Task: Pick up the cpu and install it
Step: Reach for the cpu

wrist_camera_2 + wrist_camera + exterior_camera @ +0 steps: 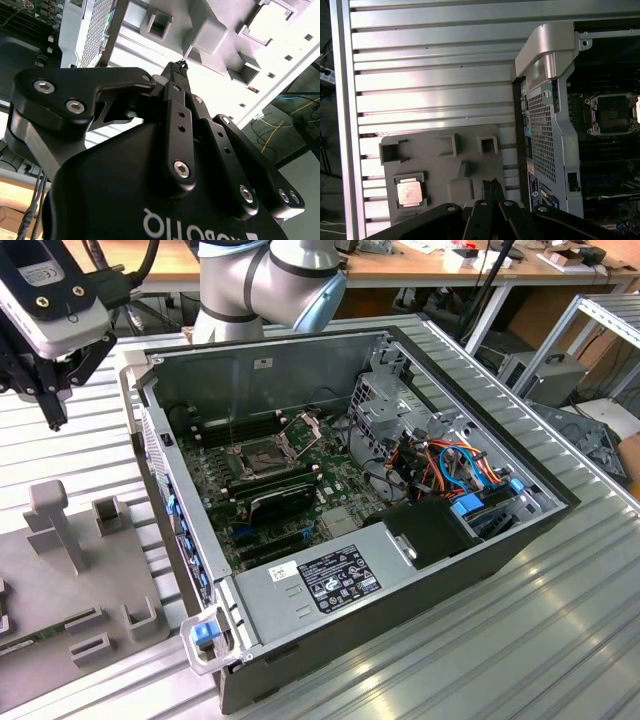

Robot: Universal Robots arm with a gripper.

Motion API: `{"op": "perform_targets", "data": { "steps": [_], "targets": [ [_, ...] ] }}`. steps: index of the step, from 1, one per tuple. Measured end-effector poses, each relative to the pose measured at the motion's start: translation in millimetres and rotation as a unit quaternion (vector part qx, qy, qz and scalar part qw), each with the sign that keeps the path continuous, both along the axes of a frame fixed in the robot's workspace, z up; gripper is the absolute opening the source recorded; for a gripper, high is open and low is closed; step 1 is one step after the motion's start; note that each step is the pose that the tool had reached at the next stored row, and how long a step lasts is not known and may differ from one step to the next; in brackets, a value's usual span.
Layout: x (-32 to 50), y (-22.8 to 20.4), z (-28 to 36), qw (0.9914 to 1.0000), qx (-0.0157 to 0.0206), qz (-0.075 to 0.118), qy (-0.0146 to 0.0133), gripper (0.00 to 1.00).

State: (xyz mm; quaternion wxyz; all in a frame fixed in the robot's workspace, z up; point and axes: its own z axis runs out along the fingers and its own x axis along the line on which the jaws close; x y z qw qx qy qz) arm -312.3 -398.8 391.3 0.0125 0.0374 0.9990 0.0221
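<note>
The cpu [410, 193], a small silver-grey square chip, lies flat in a pocket of the grey fixture plate [440, 172] in the first wrist view. My gripper [54, 418] hangs above the ribbed table at the exterior view's left, over the far end of that fixture [85, 585]. Its black fingers [492, 186] are shut tip to tip with nothing between them, and the tips [181, 64] meet in a point in the second wrist view. The cpu sits off to one side of the fingertips, apart from them. The dark socket [262, 454] on the green motherboard stands with its metal frame [303, 426] hinged up.
The open computer case [470, 570] fills the middle of the table, with its side wall [545, 135] close to the fixture. Cables and a drive cage [400, 405] sit at the case's far side. Upright posts [52, 515] rise from the fixture. The arm's body [270, 280] stands behind the case.
</note>
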Motion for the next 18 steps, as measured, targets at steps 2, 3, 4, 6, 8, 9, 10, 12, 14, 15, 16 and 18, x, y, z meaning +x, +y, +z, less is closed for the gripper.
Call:
{"op": "perform_targets", "data": {
  "steps": [2,3,4,6,8,9,10,12,14,15,16,18],
  "targets": [
    [-1.1,0.0,0.0,1.00000,0.0000,0.000,0.0000,0.11],
    [-1.6,0.0,0.0,1.00000,0.0000,0.000,0.0000,0.11],
    [-2.0,0.0,-0.1,1.00000,0.0000,0.000,0.0000,0.11],
    [-3.0,0.0,-0.1,1.00000,0.0000,0.000,0.0000,0.11],
    [-4.1,0.0,-0.1,1.00000,0.0000,0.000,0.0000,0.11],
    [-4.8,0.0,-0.1,1.00000,0.0000,0.000,0.0000,0.11],
    [-5.6,0.0,-0.1,1.00000,0.0000,0.000,0.0000,0.11],
    [-7.1,0.0,-0.2,1.00000,0.0000,0.000,0.0000,0.11],
    [-8.0,0.0,-0.2,1.00000,0.0000,0.000,0.0000,0.11],
    [-8.3,0.0,-0.2,1.00000,0.0000,0.000,0.0000,0.11],
    [-8.6,0.0,-0.2,1.00000,0.0000,0.000,0.0000,0.11],
    [-9.5,0.0,-0.3,1.00000,0.0000,0.000,0.0000,0.11]
  ]
}}
